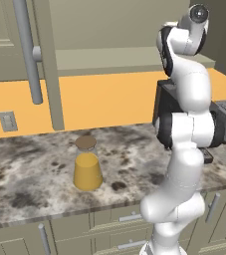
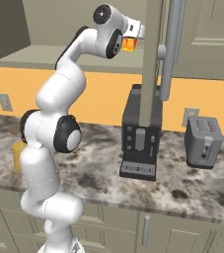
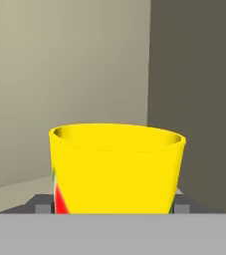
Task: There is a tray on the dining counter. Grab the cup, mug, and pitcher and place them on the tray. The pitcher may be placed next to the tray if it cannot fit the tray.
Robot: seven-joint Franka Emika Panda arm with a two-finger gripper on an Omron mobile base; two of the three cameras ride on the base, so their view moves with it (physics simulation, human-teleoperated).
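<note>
The cup stands right before my hand camera, yellow, upright, its open rim level, a red mark low on its left side; my fingers show as dark stubs just outside its base on either side, and the jaws stand wide, about the width of the cup; whether the pads press on it I cannot tell. Behind the cup are a pale wall and, to the right, a darker panel meeting it in a straight vertical edge; the cup seems to rest on a pale shelf floor.

From the right base view my arm rises and bends high, and the gripper reaches up beside a tall beige door edge, with a scrap of the yellow and orange cup showing at the hand; a grey bar handle runs down just right of that edge.

Lower down, the stone counter runs across; the pitcher stands upright on it, left of my arm, orange liquid inside and a brown lid on top. Further along the counter in the right base view are a black coffee machine and, to its right and apart from it, a grey toaster; behind them an orange wall carries pale outlets.
</note>
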